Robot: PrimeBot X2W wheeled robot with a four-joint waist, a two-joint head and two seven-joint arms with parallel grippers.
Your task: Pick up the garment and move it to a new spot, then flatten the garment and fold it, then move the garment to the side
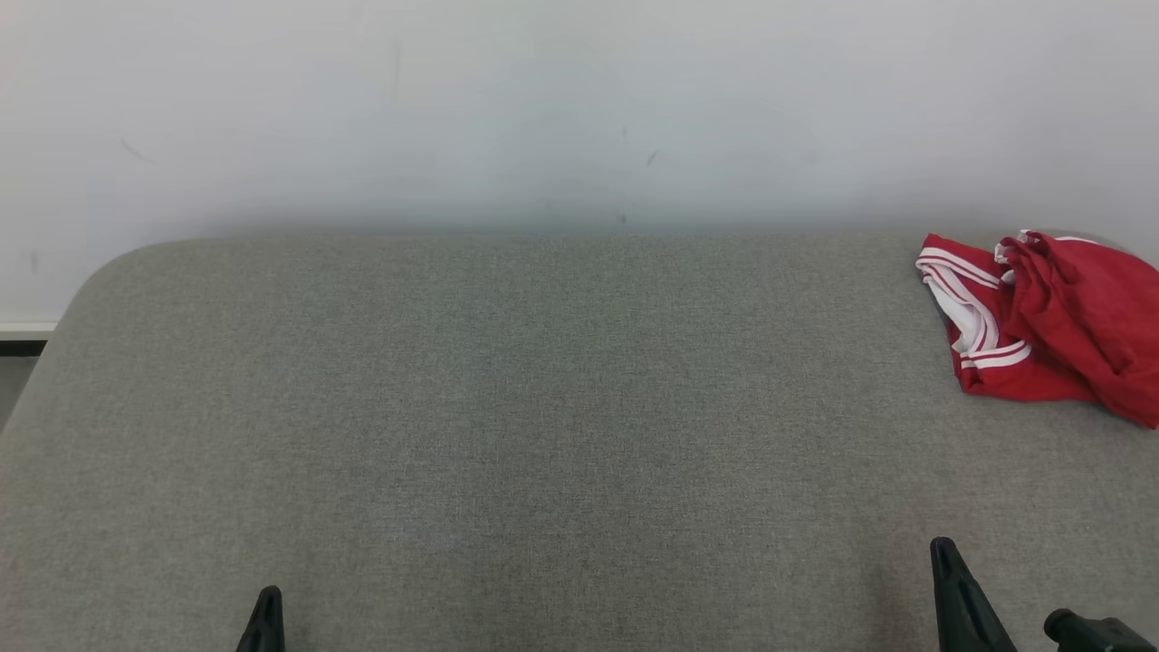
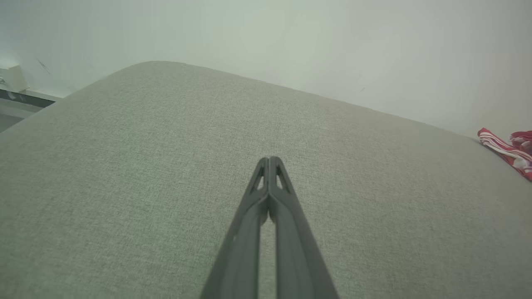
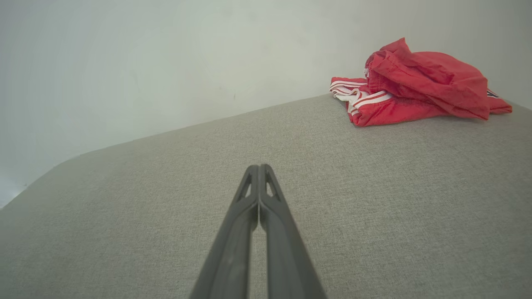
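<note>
Dark fingers of the right gripper [image 3: 258, 168] fill the bottom of my right wrist view. The jaws are pressed together from the tips down and have nothing between them. The left gripper [image 2: 269, 160] looks the same on its own wrist feed, tips meeting and nothing held. That makes two grippers, each with two fingers, both poised over bare cloth.

One crumpled red garment of thin shiny fabric with white stripes along its edges [image 1: 1050, 326] lies at the far right of the grey woven-fabric tabletop [image 1: 543, 407]. It sits close to the back edge, and the head view's right border cuts it off. From the right wrist [image 3: 415, 83] I see it bunched into a loose heap. A small dark mark at its right end is too small for me to read. The left wrist view catches just a striped corner of it [image 2: 509, 151].

On the head feed the right gripper [image 1: 946, 552] sits low, nearer the garment but well apart from it. The left gripper [image 1: 268, 607] is far off at the lower left. One plain pale wall [image 1: 579, 109] rises behind the tabletop.
</note>
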